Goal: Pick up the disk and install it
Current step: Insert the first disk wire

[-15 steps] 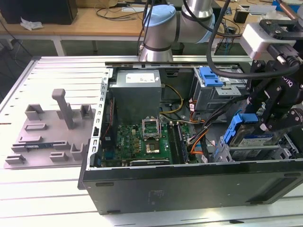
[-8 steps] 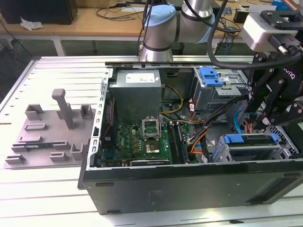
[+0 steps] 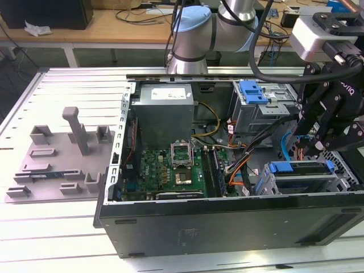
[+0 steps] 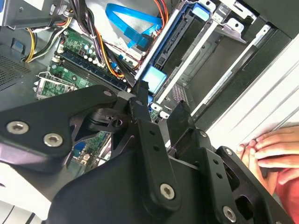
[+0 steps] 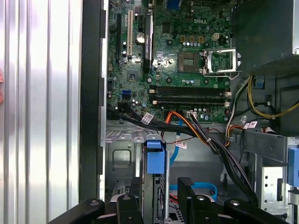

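The disk [image 3: 301, 169], silver in a blue carrier rail, sits in the lower drive bay at the front corner of the open computer case [image 3: 227, 219], on the exterior view's right. My gripper [image 3: 310, 142] hangs just above it, open. In both wrist views the black fingers [image 5: 128, 205] stand on either side of the carrier's blue end tab [image 5: 155, 158], with a gap on at least one side. The same tab [image 4: 153, 78] shows beyond the fingertips [image 4: 140, 105] in the second wrist view.
Black, orange and blue cables [image 5: 187, 126] run between the motherboard [image 3: 170, 170] and the bay. A grey power supply [image 3: 162, 111] and an upper drive cage with a blue latch [image 3: 253, 91] stand behind. A person's hand [image 4: 273, 149] rests outside the case. A grey fixture plate [image 3: 62, 159] lies on the exterior view's left.
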{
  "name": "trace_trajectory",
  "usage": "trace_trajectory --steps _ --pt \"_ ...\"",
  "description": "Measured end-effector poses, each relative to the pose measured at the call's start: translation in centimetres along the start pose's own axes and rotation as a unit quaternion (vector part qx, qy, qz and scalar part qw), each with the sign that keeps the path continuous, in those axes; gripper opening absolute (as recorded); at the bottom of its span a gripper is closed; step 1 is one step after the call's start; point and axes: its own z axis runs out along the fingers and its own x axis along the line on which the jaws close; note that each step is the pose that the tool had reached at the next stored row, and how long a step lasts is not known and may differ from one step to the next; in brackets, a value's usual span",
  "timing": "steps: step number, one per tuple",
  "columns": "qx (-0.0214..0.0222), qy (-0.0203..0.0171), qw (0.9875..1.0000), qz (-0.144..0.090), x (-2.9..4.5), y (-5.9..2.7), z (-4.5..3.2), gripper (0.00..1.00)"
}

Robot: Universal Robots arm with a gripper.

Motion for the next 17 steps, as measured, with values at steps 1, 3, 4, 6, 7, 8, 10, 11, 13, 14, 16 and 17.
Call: trace_trajectory --steps 1,3,4,6,7,8,10,11,13,14,16,17 --pt "0.0 0.0 1.0 0.0 0.0 0.0 0.0 0.44" --pt "0.0 0.0 1.0 0.0 0.0 0.0 0.0 0.44" --pt "0.0 0.0 1.0 0.0 0.0 0.0 0.0 0.44" --pt "0.0 0.0 1.0 0.0 0.0 0.0 0.0 0.44" --pt "0.0 0.0001 1.0 0.0 -0.01 0.0 0.0 0.44" --pt "0.0 0.0001 1.0 0.0 -0.01 0.0 0.0 0.44" --pt "0.0 0.0002 1.0 0.0 -0.13 0.0 0.01 0.44" --pt "0.0 0.0007 1.0 0.0 -0.67 -0.02 0.04 0.44" --pt "0.0 0.0028 1.0 0.0 -1.68 -0.06 0.09 0.44" --pt "-0.0001 0.0039 1.0 0.0 -2.11 -0.1 0.12 0.44" --pt "-0.0001 0.0067 1.0 0.0 -2.94 -0.16 0.17 0.44" --pt "-0.0001 0.0081 1.0 0.0 -3.36 -0.19 0.2 0.44"
